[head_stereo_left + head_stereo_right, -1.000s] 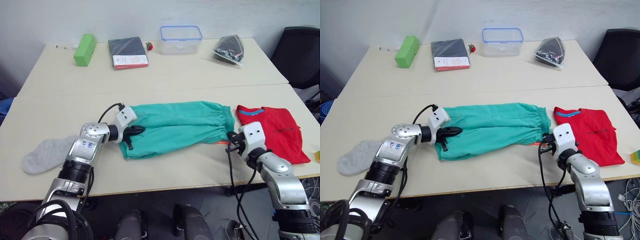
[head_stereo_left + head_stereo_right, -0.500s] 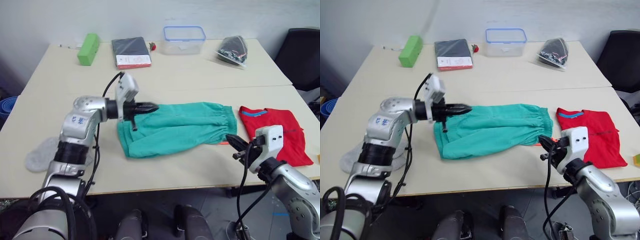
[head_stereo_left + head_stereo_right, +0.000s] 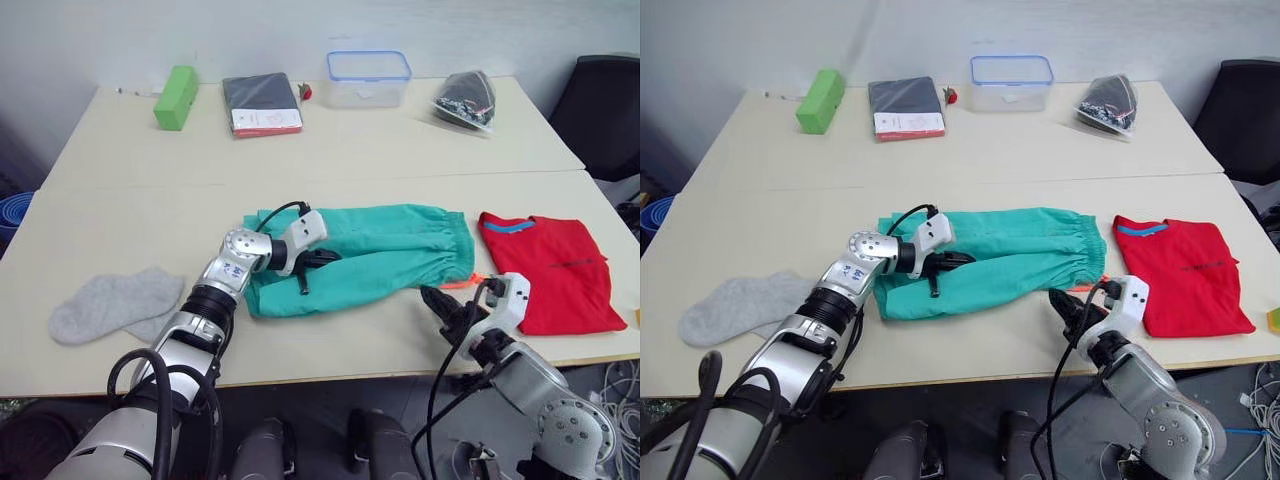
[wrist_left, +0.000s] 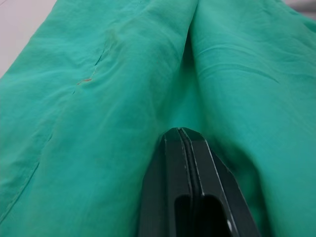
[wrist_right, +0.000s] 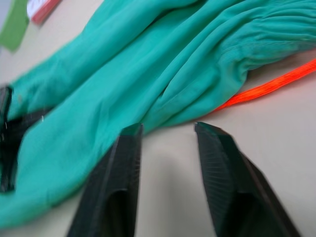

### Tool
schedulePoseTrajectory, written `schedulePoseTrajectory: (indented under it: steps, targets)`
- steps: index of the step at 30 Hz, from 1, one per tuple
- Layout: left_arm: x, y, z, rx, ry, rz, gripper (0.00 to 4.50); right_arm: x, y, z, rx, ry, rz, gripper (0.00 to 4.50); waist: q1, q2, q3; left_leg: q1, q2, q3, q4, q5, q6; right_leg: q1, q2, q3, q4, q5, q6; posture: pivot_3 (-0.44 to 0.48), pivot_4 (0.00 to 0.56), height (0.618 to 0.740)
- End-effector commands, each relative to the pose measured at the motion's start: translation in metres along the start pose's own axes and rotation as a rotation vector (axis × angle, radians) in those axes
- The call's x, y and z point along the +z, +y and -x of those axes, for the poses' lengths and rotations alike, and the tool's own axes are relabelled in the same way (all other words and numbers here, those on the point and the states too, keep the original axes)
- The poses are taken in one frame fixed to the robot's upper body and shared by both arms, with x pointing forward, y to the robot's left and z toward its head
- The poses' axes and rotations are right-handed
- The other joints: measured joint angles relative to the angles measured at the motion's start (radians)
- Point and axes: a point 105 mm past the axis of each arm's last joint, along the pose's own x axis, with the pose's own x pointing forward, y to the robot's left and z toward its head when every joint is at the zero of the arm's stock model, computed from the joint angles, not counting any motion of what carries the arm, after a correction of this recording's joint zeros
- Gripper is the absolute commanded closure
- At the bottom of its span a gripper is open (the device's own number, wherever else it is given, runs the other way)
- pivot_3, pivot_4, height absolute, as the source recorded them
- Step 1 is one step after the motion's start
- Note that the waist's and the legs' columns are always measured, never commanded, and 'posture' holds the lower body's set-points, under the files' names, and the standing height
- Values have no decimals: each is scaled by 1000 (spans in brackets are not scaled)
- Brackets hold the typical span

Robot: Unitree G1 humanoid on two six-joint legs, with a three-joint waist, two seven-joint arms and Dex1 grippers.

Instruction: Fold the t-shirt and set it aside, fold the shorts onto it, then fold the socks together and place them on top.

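Note:
The teal-green shorts (image 3: 372, 250) lie flat across the middle of the table, waistband to the right. An orange drawstring (image 5: 266, 86) pokes out below the waistband. My left gripper (image 3: 326, 258) is shut and rests on the shorts' left half, with no fabric between its fingers (image 4: 182, 148). My right gripper (image 3: 433, 301) stands open just above the table, in front of the waistband and apart from the cloth. The red t-shirt (image 3: 545, 270) lies folded at the right. The grey socks (image 3: 115, 305) lie at the left, near the front edge.
Along the far edge of the table (image 3: 330, 150) stand a green block (image 3: 175, 96), a black notebook (image 3: 262, 102), a clear lidded box (image 3: 368, 78) and a bag of dark parts (image 3: 462, 98). A black chair (image 3: 605, 110) stands at the right.
My left gripper rose above the shorts' left end, then came down further right on them. My right gripper left the waistband, drew back toward the front edge and opened.

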Motion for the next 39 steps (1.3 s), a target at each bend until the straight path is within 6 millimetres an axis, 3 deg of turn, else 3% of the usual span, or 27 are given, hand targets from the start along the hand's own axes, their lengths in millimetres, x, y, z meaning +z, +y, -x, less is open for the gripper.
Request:
schedulePoseTrajectory:
  steps: [1,5,13,20,24,31,34,39]
  targets:
    - [1,2,3,9,0,-10,4500,-1,-4,-6,-14,-6,-133,1253,-1,0,0,0,0,0,0,0,0,0,0,0,0,0,0,0,150,740]
    - [2,4,5,19,0,-12,4500,-7,-12,-19,-50,9,-249,8,-12,-3,-2,1,0,0,0,0,0,1,1,0,0,1,0,0,150,740]
    - [2,6,9,27,8,-17,4500,-1,1,-68,-10,30,-287,8,-33,-5,-3,4,1,-1,0,1,1,6,1,0,-3,3,0,0,150,740]
    - [-1,6,11,36,13,-13,4500,7,13,-94,39,36,-233,8,-33,-5,-3,4,1,-1,0,1,1,6,1,0,-3,3,0,0,150,740]
    - [-3,7,13,44,16,-10,4500,7,15,-99,50,29,-219,927,-34,-5,-3,4,1,-1,0,1,1,6,1,0,-2,3,0,0,150,740]
    - [-7,6,17,53,21,-2,4500,6,20,-102,86,20,-228,3407,-42,-5,-3,4,2,-1,0,1,0,6,0,0,-3,3,0,0,150,740]
    - [-8,7,20,61,25,3,4500,13,31,-99,152,-5,-163,4330,-45,-6,-4,4,2,-1,0,1,0,6,0,0,-3,3,0,0,150,740]
    - [-10,10,23,95,25,24,4500,29,63,-89,307,-73,152,4488,-46,-4,-2,2,1,0,0,1,0,4,0,0,-3,3,0,0,150,740]
